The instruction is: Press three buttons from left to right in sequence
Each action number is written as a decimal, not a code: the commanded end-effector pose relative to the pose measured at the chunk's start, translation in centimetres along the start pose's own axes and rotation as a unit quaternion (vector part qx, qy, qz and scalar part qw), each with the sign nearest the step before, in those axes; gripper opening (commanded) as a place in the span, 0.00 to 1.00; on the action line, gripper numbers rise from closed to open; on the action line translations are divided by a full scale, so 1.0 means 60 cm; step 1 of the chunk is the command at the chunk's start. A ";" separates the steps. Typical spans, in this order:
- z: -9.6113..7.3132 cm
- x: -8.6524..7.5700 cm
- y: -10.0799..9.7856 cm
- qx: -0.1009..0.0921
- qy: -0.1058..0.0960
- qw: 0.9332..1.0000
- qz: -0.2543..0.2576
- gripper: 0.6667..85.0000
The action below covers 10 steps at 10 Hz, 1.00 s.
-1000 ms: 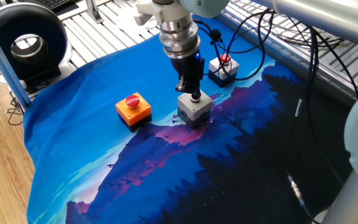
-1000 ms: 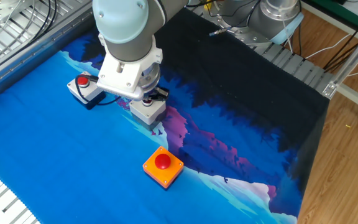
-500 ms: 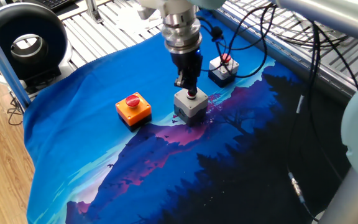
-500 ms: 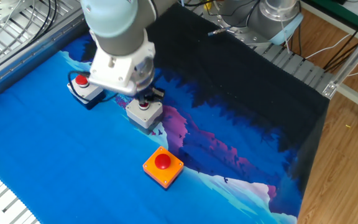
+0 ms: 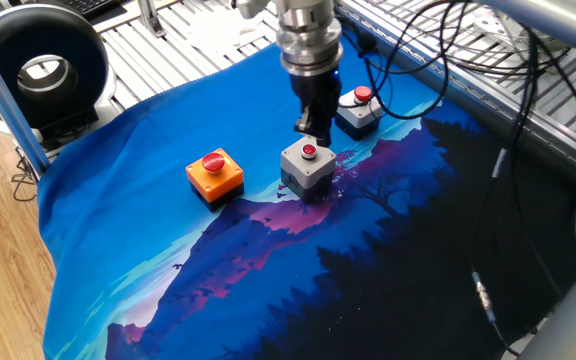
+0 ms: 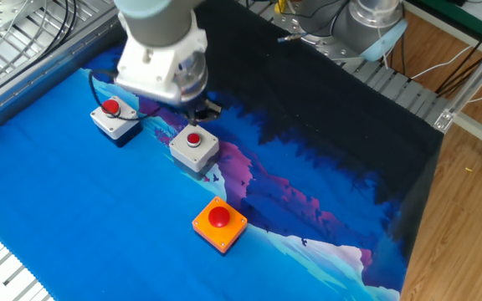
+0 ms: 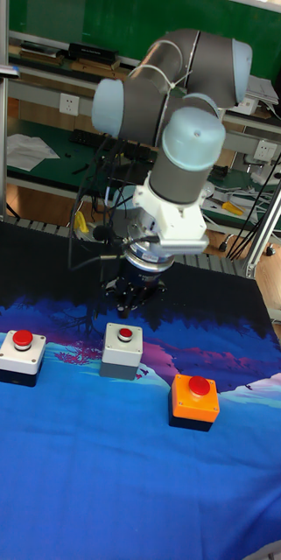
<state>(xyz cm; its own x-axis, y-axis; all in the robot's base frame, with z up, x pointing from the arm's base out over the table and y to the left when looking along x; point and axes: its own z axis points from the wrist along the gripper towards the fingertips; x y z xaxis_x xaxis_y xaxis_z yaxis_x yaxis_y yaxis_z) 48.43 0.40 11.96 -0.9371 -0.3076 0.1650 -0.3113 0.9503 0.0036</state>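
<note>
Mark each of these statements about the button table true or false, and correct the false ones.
1. The claw is pressing the grey button box. False: it hangs just above it, apart.
2. The grey box sits between the orange button box and the white button box. True.
3. All three boxes carry a red push-button. True.
4. The orange box stands on bare metal. False: it stands on the blue printed cloth.
5. A cable runs from the white box. True.
</note>
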 end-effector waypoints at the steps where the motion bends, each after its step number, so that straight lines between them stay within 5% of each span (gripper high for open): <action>1: -0.020 -0.011 0.021 -0.032 -0.046 0.998 0.043 0.00; 3: -0.026 -0.050 0.027 -0.041 -0.088 0.991 0.089 0.00; 6: -0.031 -0.071 0.033 -0.053 -0.111 0.985 0.117 0.00; 9: -0.029 -0.066 -0.027 0.023 -0.112 0.992 0.054 0.00; 10: -0.028 -0.062 0.000 -0.010 -0.106 0.992 0.070 0.00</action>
<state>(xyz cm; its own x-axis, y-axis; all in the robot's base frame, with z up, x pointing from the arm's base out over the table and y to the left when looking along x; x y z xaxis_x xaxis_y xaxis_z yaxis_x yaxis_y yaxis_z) 52.13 1.48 12.81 -0.9845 -0.1706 -0.0403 -0.1709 0.9853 0.0049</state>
